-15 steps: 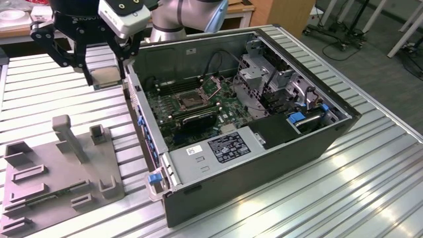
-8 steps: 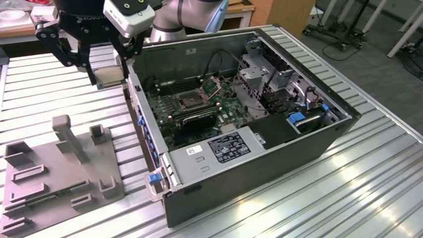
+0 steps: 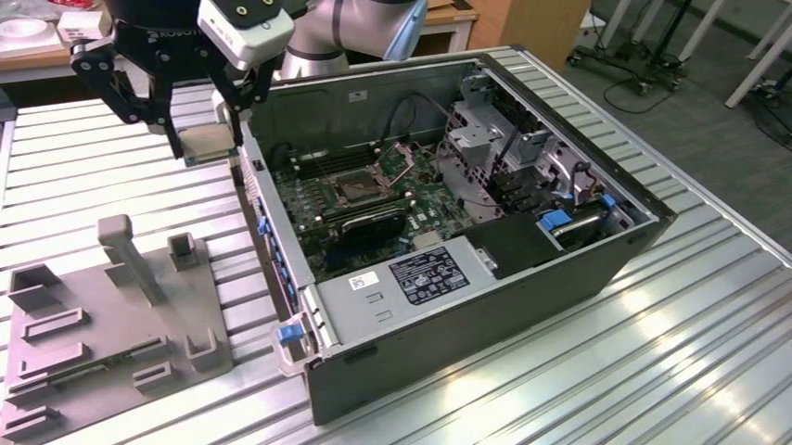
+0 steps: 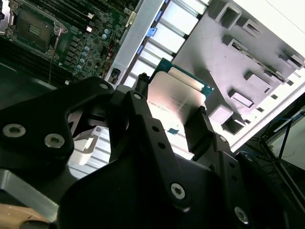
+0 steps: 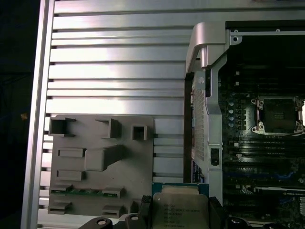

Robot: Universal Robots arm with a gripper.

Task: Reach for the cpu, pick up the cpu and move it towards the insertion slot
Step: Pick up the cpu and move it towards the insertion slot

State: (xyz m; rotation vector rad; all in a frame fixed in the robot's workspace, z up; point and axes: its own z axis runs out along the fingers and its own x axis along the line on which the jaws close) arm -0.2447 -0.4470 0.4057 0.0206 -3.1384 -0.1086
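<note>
- The cpu (image 3: pixel 207 141) was the object of the work, yet the biggest thing in the scene was the computer case (image 3: pixel 495 297), which lay on its side with the panel off, presumably so the board could be reached from above.
- The table (image 3: pixel 693 352), a ribbed aluminium surface, carried both the case and the grey plastic tray (image 3: pixel 111 324); the tray sat on the exterior view's left of the case, well apart from the arm's position at that moment.
- The motherboard (image 3: pixel 359 199) faced upward inside the case, its green surface exposed.
- The gripper (image 3: pixel 185 130) hung above the table just outside the case wall on the exterior view's left, clenched on the chip; in the second wrist view its black fingers (image 4: pixel 200 129) pressed against opposite edges of the part, likely to keep the flat face level and free of contact.
- The insertion slot (image 3: pixel 352 188), a metal-framed square with a dark centre, lay on the board inside the case, apart from the held chip; in the first wrist view the slot (image 5: pixel 279 114) appeared beyond the case wall.
- The cpu itself was lifted clear of the tray, with its pale face (image 5: pixel 180 207) showing between the fingers, so I judged the pick-up done and the carry towards the socket under way.
</note>
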